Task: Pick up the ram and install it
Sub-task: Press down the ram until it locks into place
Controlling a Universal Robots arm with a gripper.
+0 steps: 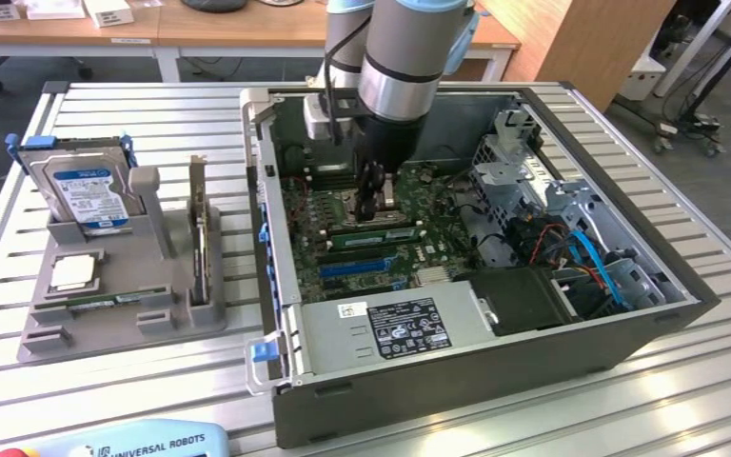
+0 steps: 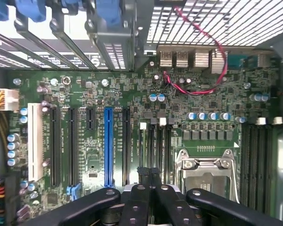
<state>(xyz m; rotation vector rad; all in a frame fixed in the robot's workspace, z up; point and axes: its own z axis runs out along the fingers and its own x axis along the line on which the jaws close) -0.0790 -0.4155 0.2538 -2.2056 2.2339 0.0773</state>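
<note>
Down inside the open computer case (image 1: 292, 286), the pincer (image 2: 150, 175) is clenched, fingertips pressed together over the motherboard (image 2: 132, 94) beside the CPU socket (image 2: 205, 176). One ram (image 1: 385, 233) stick (green, thin) sits in its slot just by the fingers.

The single grey-and-silver cylindrical robot arm (image 1: 398, 57) descends near-vertically from the upper edge of the exterior view. Its wrist section is oriented straight downward. The black two-finger metal gripper (image 1: 373, 202) hangs directly below the wrist, pointing down. In the wrist view, the black fingers (image 2: 142, 197) are pressed together, fully closed.
</note>
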